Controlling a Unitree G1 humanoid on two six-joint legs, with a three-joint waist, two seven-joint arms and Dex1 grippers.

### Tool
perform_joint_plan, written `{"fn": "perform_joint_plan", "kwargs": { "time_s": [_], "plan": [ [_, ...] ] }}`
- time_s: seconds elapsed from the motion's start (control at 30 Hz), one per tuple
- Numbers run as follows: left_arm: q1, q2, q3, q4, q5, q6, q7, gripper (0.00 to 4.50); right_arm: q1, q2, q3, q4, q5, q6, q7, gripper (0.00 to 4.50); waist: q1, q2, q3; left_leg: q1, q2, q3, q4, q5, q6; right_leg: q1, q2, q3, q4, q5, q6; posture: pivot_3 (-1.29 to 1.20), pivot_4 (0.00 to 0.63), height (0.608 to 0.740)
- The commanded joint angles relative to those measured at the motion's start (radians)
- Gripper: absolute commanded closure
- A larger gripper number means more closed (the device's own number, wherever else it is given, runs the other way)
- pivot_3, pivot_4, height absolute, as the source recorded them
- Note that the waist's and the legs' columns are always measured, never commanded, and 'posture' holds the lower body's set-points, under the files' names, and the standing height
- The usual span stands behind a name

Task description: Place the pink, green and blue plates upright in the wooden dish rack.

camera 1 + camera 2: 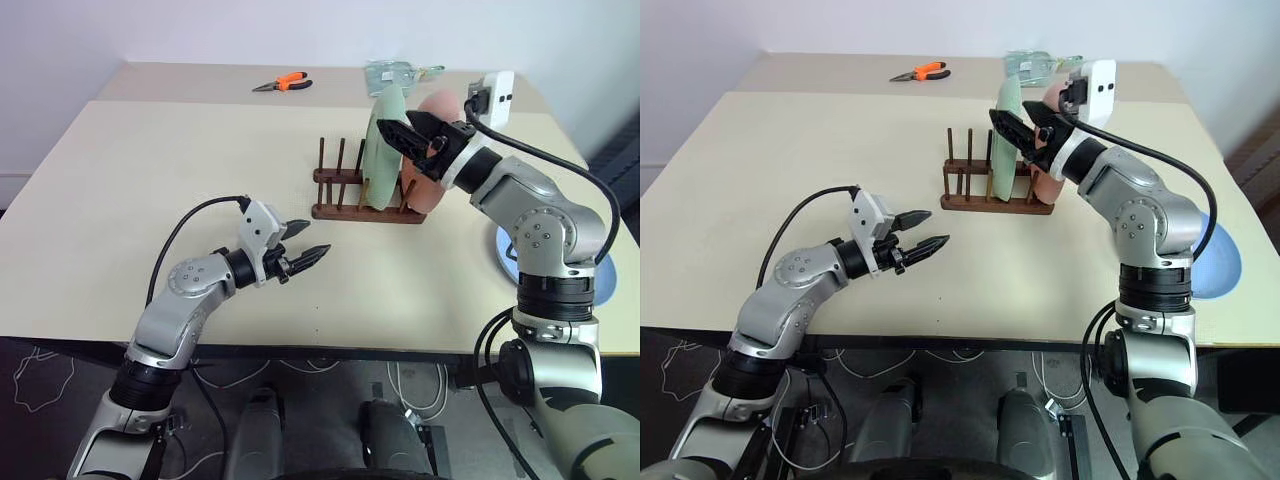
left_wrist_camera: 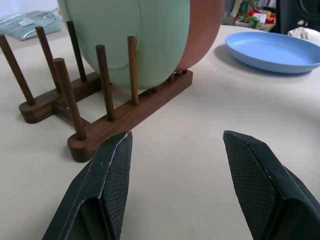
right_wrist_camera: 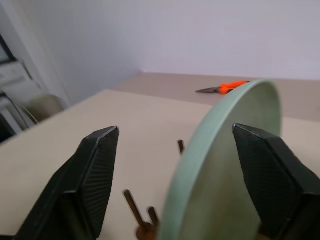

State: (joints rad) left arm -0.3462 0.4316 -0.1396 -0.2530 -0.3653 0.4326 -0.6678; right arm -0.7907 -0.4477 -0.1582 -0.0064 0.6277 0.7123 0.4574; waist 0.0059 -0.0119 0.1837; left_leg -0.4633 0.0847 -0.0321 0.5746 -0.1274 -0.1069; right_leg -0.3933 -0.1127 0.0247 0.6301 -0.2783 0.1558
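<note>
The green plate (image 1: 383,150) stands upright in the wooden dish rack (image 1: 345,195), with the pink plate (image 1: 420,190) upright just to the right of it in the rack's right end. My right gripper (image 1: 393,119) is open at the green plate's top edge, its fingers either side of the rim (image 3: 225,165) with gaps showing. The blue plate (image 1: 503,250) lies flat on the table at the right, partly hidden by my right arm. My left gripper (image 1: 315,238) hovers open and empty over the table, in front and to the left of the rack.
Orange-handled pliers (image 1: 283,83) and a clear plastic packet (image 1: 400,72) lie at the far side of the table. Several pegs at the rack's left end (image 2: 75,95) hold nothing. The table's front edge (image 1: 330,350) runs just below my left arm.
</note>
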Motion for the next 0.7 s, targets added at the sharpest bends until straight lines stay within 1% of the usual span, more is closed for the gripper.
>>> {"fn": "perform_joint_plan", "kwargs": {
  "time_s": [0.03,0.17,0.23,0.27,0.37,0.4,0.47,0.5,0.57,0.63,0.7],
  "plan": [
    [0.004,0.002,0.007,-0.045,0.005,0.0,0.002,1.53,-0.008,-0.049,0.004,-0.064,-0.067,-0.088,0.03,1.09,0.0,0.0,0.0,0.0,0.0,0.0,0.0,0.0,0.0,0.0,0.0,0.0,0.0,0.0,0.0,0.0,0.15,0.74],
    [-0.001,0.0,0.007,-0.04,0.008,0.002,-0.002,1.53,0.028,-0.156,0.002,-0.148,-0.13,-0.142,0.085,1.09,0.007,0.0,0.0,-0.001,0.0,0.0,0.0,0.0,0.0,0.0,0.0,0.0,-0.001,0.0,0.0,0.0,0.15,0.74],
    [-0.006,0.002,0.0,-0.034,0.014,-0.002,-0.008,1.53,0.045,-0.196,-0.035,-0.159,-0.119,-0.15,0.106,1.09,0.005,0.0,0.0,-0.001,0.0,0.0,0.0,0.0,0.0,0.0,0.0,0.0,-0.001,0.0,0.0,0.0,0.15,0.74],
    [-0.009,0.004,-0.005,-0.03,0.021,-0.007,-0.013,1.53,0.05,-0.214,-0.075,-0.156,-0.106,-0.144,0.1,0.82,0.005,0.0,0.0,-0.001,0.0,0.0,0.0,0.0,0.0,0.0,0.0,0.0,-0.001,0.0,0.0,0.0,0.15,0.74],
    [-0.02,0.008,-0.02,-0.015,0.038,-0.022,-0.028,1.53,0.132,-0.31,-0.235,-0.152,-0.054,-0.115,0.131,0.04,0.013,0.0,0.0,-0.001,0.0,0.0,0.0,0.0,0.0,0.001,0.0,0.0,-0.001,0.0,0.0,0.0,0.15,0.74],
    [-0.026,0.007,-0.027,-0.009,0.043,-0.028,-0.035,1.53,0.181,-0.34,-0.278,-0.144,-0.06,-0.107,0.132,0.04,0.015,0.0,0.0,-0.001,-0.001,0.0,0.001,0.0,0.0,0.001,0.0,0.0,-0.002,0.0,0.0,0.0,0.15,0.74],
    [-0.039,0.001,-0.042,0.001,0.05,-0.037,-0.053,1.53,0.315,-0.397,-0.317,-0.151,-0.091,-0.098,0.162,0.04,0.021,-0.001,0.0,-0.001,-0.001,0.0,0.001,-0.001,0.001,0.002,0.0,0.0,-0.004,0.0,0.0,0.0,0.15,0.74],
    [-0.046,-0.004,-0.048,0.006,0.049,-0.041,-0.063,1.53,0.394,-0.418,-0.322,-0.163,-0.119,-0.113,0.179,0.04,0.022,-0.001,0.0,-0.001,-0.001,0.0,0.001,-0.001,0.002,0.003,0.0,0.0,-0.006,0.0,0.0,0.0,0.15,0.74],
    [-0.058,-0.017,-0.059,0.02,0.05,-0.046,-0.078,1.53,0.505,-0.433,-0.316,-0.188,-0.147,-0.104,0.177,0.04,0.019,0.0,0.0,0.0,-0.001,0.001,0.001,-0.001,0.002,0.003,0.0,0.0,-0.007,0.0,0.0,0.0,0.15,0.74],
    [-0.069,-0.023,-0.073,0.038,0.061,-0.055,-0.094,1.53,0.596,-0.432,-0.274,-0.224,-0.189,-0.1,0.159,0.04,0.005,0.004,-0.001,0.0,0.0,0.001,0.001,-0.001,0.002,0.003,0.0,0.0,-0.006,0.0,0.0,0.0,0.15,0.74],
    [-0.078,-0.022,-0.087,0.055,0.074,-0.067,-0.112,1.53,0.651,-0.411,-0.219,-0.24,-0.24,-0.097,0.118,0.04,-0.006,0.005,-0.002,0.001,0.0,0.001,0.002,-0.001,0.002,0.004,0.0,0.001,-0.006,0.0,0.0,0.0,0.15,0.74]
  ]
}}
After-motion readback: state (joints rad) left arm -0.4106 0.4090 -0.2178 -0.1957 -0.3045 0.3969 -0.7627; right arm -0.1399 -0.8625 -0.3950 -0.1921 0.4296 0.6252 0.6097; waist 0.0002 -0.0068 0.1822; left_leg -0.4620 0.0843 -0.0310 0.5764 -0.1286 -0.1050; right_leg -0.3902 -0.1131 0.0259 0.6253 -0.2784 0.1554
